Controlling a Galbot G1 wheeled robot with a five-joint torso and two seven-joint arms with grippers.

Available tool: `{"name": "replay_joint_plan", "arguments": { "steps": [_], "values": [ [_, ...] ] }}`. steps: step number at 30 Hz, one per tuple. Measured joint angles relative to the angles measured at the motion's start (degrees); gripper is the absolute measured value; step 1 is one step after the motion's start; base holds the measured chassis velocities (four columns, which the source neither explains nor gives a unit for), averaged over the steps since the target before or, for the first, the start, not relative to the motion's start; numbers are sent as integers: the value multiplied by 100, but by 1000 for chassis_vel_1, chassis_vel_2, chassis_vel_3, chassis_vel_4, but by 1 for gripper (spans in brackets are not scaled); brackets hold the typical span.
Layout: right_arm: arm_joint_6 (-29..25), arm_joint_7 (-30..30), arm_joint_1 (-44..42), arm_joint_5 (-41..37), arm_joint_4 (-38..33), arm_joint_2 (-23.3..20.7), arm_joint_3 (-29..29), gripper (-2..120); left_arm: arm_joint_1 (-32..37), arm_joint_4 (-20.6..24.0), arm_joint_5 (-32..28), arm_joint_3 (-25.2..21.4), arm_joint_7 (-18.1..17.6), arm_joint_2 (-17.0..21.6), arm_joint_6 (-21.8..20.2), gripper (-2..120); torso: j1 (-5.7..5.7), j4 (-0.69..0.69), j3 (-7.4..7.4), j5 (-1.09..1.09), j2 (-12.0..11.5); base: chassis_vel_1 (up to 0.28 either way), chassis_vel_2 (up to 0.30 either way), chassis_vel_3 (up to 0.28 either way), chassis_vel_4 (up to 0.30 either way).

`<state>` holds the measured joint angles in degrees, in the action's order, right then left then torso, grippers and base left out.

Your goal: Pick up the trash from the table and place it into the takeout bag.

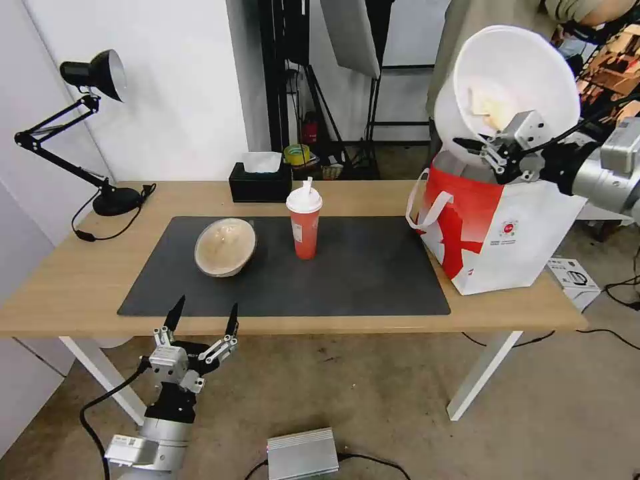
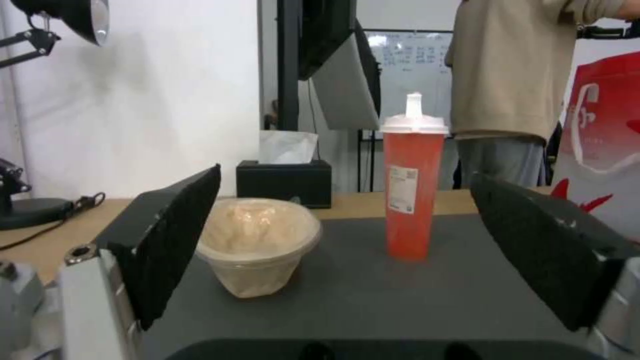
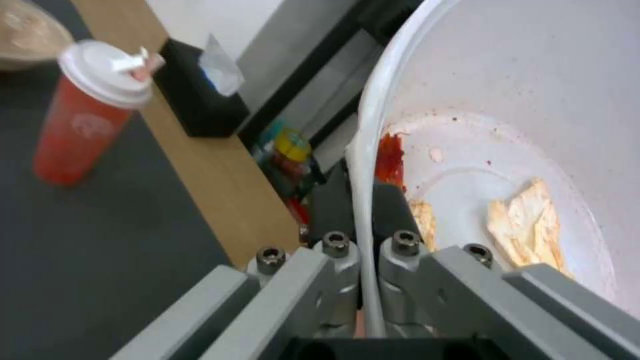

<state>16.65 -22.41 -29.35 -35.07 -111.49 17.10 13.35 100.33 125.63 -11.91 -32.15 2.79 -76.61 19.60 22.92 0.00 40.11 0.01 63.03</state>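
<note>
Trash bowl up over the takeout bag, right claw pinched tight on its rim!

That large white plastic bowl hangs in the air above the bag's mouth, tipped on edge, its open face turned toward the camera and food scraps stuck to the bottom. The bag's opening sits mostly hidden behind bowl and claw, only a strip of its foil lining showing. On the desk, the red drink cup stands upright on the dark mat, straw pointing up; the beige bowl lies tilted beside it. Left claw hovers off the desk's near edge, spread wide, gripping nothing.
</note>
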Motion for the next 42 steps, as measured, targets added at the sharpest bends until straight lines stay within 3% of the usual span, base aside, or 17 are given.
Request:
{"name": "replay_joint_plan", "arguments": {
  "steps": [12, 42],
  "values": [
    [-202, 170, -751, 249, 182, -140, 590, 0, 57, 23, 101, 68, 36, -61, 35, 100, 0, 0, 0, 0, 0, 0, 0, 0, 0],
    [-397, 414, -772, 844, 1065, 44, 488, 0, 180, 132, 129, 76, 144, -72, 89, 100, 0, 0, 0, 0, 0, 0, 0, 0, 0]
  ]
}}
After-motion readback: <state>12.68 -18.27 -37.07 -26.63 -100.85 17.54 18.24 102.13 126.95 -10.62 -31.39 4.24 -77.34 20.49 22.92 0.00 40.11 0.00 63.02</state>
